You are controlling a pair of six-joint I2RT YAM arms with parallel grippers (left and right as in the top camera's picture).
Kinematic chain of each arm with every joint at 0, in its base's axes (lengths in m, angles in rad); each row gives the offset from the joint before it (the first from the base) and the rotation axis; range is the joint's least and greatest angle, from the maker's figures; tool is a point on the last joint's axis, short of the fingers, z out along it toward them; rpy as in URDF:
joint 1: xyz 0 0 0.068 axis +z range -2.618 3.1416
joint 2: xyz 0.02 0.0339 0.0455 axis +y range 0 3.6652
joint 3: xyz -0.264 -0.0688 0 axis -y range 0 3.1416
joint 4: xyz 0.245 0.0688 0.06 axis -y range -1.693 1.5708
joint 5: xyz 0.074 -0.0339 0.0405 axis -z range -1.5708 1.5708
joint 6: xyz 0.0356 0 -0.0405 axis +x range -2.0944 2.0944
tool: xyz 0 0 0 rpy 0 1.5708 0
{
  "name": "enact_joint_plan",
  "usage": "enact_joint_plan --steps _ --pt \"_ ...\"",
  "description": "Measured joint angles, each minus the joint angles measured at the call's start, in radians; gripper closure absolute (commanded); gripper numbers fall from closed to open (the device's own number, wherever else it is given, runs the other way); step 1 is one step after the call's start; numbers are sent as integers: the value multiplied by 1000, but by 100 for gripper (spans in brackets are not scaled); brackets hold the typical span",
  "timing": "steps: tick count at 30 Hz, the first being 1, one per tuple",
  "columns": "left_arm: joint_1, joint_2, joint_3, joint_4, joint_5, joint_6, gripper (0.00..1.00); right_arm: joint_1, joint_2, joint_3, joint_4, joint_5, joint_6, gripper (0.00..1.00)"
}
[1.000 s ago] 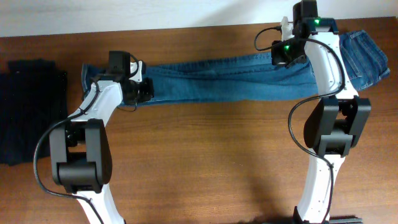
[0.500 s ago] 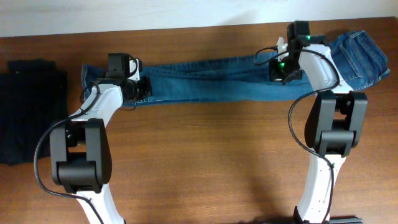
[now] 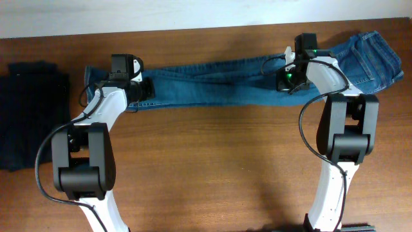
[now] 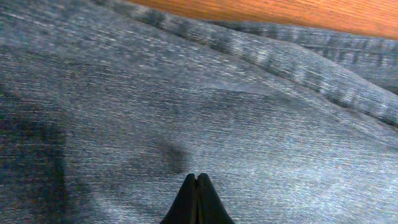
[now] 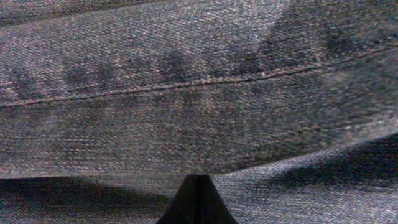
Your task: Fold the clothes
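Observation:
The blue jeans (image 3: pixel 212 80) lie stretched across the far side of the table, leg ends at the left and waistband (image 3: pixel 386 58) at the right. My left gripper (image 3: pixel 149 89) is low over the legs near their left end. In the left wrist view it (image 4: pixel 196 177) is shut, tips pressed together on flat denim (image 4: pixel 186 106). My right gripper (image 3: pixel 282 78) is over the thigh area. Its wrist view shows it (image 5: pixel 196 179) shut, with a stitched seam (image 5: pixel 186 84) just ahead and a soft fold of denim (image 5: pixel 298 165) beside the tips. No cloth shows between either pair of jaws.
A dark folded garment pile (image 3: pixel 32 116) sits at the table's left edge. Brown wooden tabletop (image 3: pixel 212 167) spreads in front of the jeans, between the two arm bases. A strip of table (image 4: pixel 280 9) shows beyond the jeans in the left wrist view.
My right gripper has come from the jeans' far edge toward the near side and slightly left, over the thigh. The left gripper has shifted only slightly. Both stay shut.

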Motion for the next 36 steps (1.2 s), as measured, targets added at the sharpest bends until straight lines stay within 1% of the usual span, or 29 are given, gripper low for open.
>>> enact_joint_plan --steps 8,9,11,13,15,21,27,32,36 --pt "0 61 2 17 -20 0 99 0 -2 -2 0 0 0 96" --pt "0 62 3 17 -21 0 97 0 -2 -2 0 0 0 96" --pt "0 64 6 15 -26 0 96 0 -2 -2 -2 0 0 96" --pt "0 68 13 1 -31 0 99 0 -2 -2 -5 0 0 96" --pt "-1 71 25 -20 -34 0 99 0 -2 -2 -11 0 0 96" --pt "0 71 69 -215 -59 -4 100 0 -4 -1 -56 -11 0 96" --pt "16 57 74 -383 -58 -49 100 2 -8 -1 -135 -44 0 96" --pt "26 40 50 -450 -61 -60 100 15 -10 -1 -219 -47 1 96" --pt "31 19 3 -454 -69 -64 100 32 -13 -5 -261 -37 0 96"
